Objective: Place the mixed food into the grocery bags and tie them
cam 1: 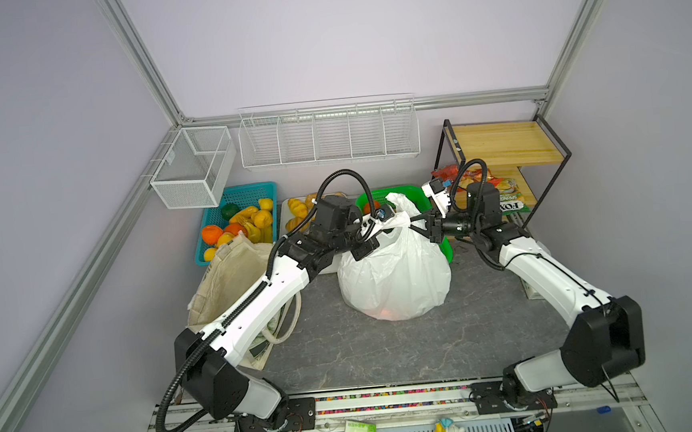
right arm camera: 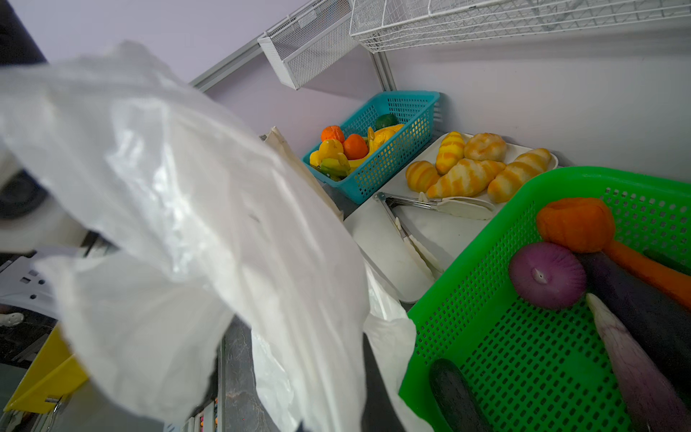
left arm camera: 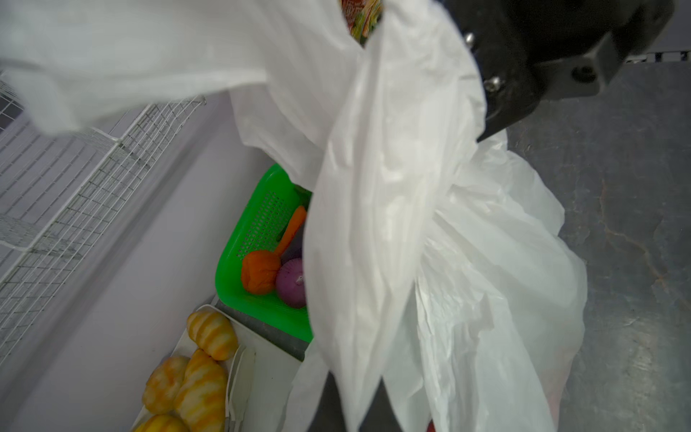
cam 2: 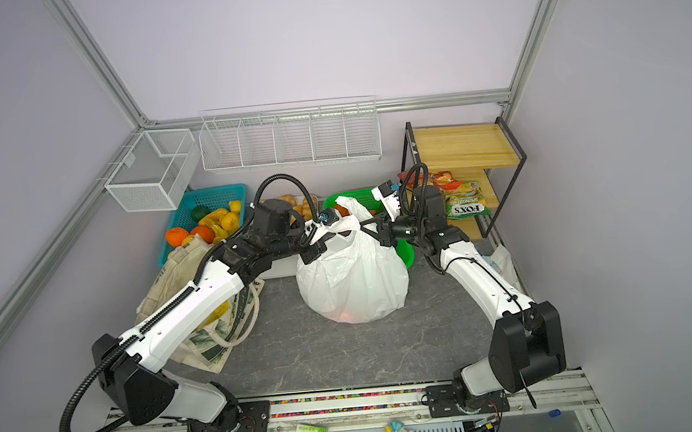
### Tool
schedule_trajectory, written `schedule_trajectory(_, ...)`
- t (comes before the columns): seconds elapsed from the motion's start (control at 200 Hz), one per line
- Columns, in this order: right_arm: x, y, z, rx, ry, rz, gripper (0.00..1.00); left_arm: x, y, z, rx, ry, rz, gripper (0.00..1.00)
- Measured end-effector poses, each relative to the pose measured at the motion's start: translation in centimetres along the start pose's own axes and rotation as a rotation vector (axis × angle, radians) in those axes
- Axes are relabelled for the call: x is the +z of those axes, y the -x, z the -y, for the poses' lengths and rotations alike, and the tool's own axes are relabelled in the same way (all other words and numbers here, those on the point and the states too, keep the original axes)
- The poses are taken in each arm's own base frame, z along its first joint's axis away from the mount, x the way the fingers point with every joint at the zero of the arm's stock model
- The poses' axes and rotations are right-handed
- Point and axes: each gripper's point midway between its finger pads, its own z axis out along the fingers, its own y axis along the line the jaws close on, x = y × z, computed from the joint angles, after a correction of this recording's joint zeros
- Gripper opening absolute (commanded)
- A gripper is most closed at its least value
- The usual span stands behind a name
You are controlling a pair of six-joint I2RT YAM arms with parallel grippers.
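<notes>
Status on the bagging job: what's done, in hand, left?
Done: white plastic bag stands bulging, something red showing through. In hand: left gripper and right gripper each shut on its gathered top; no knot visible yet. Left: canvas tote lies with handles loose, untied; purple onion and carrot sit in the green basket.

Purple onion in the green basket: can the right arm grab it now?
Probably not yet. The right gripper is shut on the white plastic bag. The purple onion lies uncovered in the green basket close by, so after letting go it likely could.
</notes>
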Motion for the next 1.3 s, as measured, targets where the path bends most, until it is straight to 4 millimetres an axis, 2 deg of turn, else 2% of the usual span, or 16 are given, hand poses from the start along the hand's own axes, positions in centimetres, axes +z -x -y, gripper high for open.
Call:
schedule_trajectory(0.17,0.2,-0.9,0.1,-0.015,0.013,-0.003,0.13,0.4,1.0,-0.4,0.037,-0.013,-0.025,0.0)
schedule_trajectory(0.375,0.2,-0.7,0.0,-0.043,0.024,0.014,0.19,0.7,1.8,-1.0,0.038,-0.019,-0.033,0.0)
schedule_trajectory(0.585,0.4,-1.2,-0.2,-0.055,0.052,0.026,0.35,2.0,1.1,-0.5,0.036,-0.038,-0.065,0.0)
schedule_trajectory(0.735,0.4,-1.2,-0.5,-0.073,0.071,0.035,0.48,2.1,1.2,-0.2,0.04,-0.037,-0.068,0.0)
schedule_trajectory(0.985,0.5,-1.2,-0.8,-0.093,0.08,0.048,0.6,2.3,1.0,-0.5,0.005,-0.018,-0.079,0.0)
schedule_trajectory(1.3,0.5,-0.4,-1.3,-0.11,0.082,0.084,0.61,2.8,0.6,-0.5,-0.003,-0.011,-0.099,0.0)
